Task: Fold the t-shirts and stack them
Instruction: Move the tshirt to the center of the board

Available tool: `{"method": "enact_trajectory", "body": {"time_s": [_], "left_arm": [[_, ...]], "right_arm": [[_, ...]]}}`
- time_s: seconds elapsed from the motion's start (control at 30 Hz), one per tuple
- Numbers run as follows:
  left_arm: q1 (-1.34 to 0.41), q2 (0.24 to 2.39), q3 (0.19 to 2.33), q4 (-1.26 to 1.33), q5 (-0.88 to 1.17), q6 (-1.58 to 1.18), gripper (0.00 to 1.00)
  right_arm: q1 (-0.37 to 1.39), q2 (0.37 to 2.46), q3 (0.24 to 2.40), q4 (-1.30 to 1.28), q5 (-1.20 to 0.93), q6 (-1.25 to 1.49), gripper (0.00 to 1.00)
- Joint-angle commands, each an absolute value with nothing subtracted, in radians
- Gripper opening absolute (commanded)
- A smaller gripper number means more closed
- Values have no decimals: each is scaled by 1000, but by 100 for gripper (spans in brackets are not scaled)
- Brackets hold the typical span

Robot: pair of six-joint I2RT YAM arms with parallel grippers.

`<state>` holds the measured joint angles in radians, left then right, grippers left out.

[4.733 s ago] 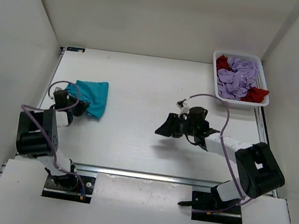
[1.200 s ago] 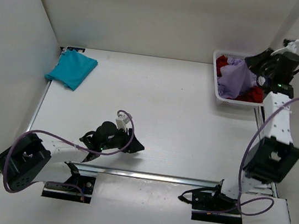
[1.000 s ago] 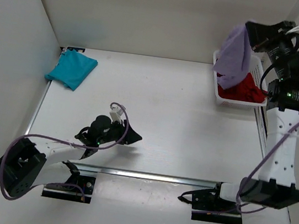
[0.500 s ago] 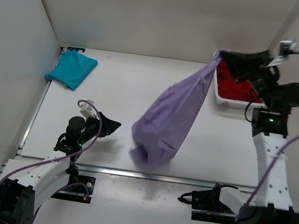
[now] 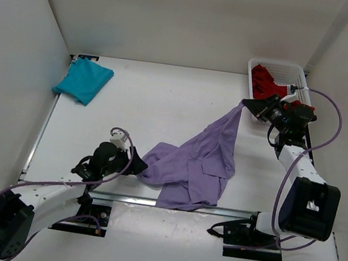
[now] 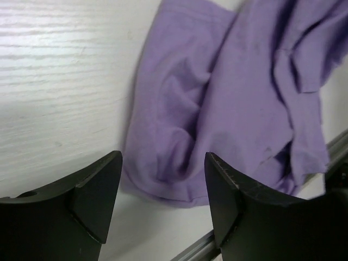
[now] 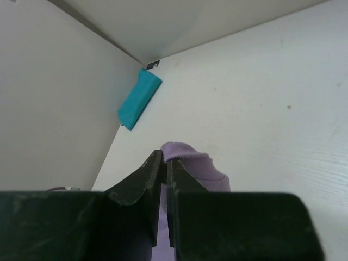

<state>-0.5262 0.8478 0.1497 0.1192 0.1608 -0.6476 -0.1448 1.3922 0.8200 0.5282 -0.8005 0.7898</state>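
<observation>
Lavender t-shirt point(image 5: 195, 166): basket point(image 5: 280, 64) holding red t-shirt point(image 5: 265, 83) lies behind right tool point(image 7: 163, 160), clamped on its corner; left tool point(image 6: 162, 168), fingers apart, faces its hem.

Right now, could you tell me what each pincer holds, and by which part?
The right pincer grips the purple shirt by one bunched edge; the left pincer is open, holding nothing.

Robotics lab cell: white panel walls point(image 5: 176, 20), white table point(image 5: 165, 103), aluminium rail point(image 5: 240, 212), cabled robot arm point(image 5: 289, 163).
</observation>
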Motion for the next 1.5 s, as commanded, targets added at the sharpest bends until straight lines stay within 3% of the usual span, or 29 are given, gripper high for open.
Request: {"method": "enact_trajectory", "body": {"time_s": [0.0, 0.13, 0.27, 0.37, 0.4, 0.43, 0.57, 0.73, 0.97, 1.23, 1.47], "left_arm": [[-566, 885, 219, 11, 82, -585, 73], [-624, 894, 270, -135, -36, -555, 78], [-637, 984, 236, -49, 41, -598, 77], [-689, 1092, 239, 76, 80, -632, 42], [-693, 1113, 264, 107, 96, -629, 26], [-680, 1105, 274, 103, 122, -646, 18], [-615, 971, 486, -39, 168, -620, 5], [-330, 887, 828, -210, 389, -603, 3], [-8, 854, 1089, -331, 621, -627, 0], [61, 940, 1526, -468, 597, -643, 0], [58, 985, 1658, -563, 511, -588, 0]], "right_arm": [[-135, 1344, 854, 640, -798, 778, 0], [-132, 1321, 847, 626, -788, 773, 0], [-118, 1312, 831, 638, -778, 791, 0], [-97, 1310, 827, 634, -772, 798, 0], [-91, 1299, 827, 626, -781, 790, 0], [-78, 1290, 831, 608, -779, 784, 0], [-37, 1221, 880, 486, -744, 733, 0], [37, 1068, 971, 277, -635, 620, 0], [233, 872, 1144, 4, -448, 473, 0], [521, 747, 1423, -230, -244, 394, 0], [658, 796, 1344, -301, 59, 295, 0]]}}
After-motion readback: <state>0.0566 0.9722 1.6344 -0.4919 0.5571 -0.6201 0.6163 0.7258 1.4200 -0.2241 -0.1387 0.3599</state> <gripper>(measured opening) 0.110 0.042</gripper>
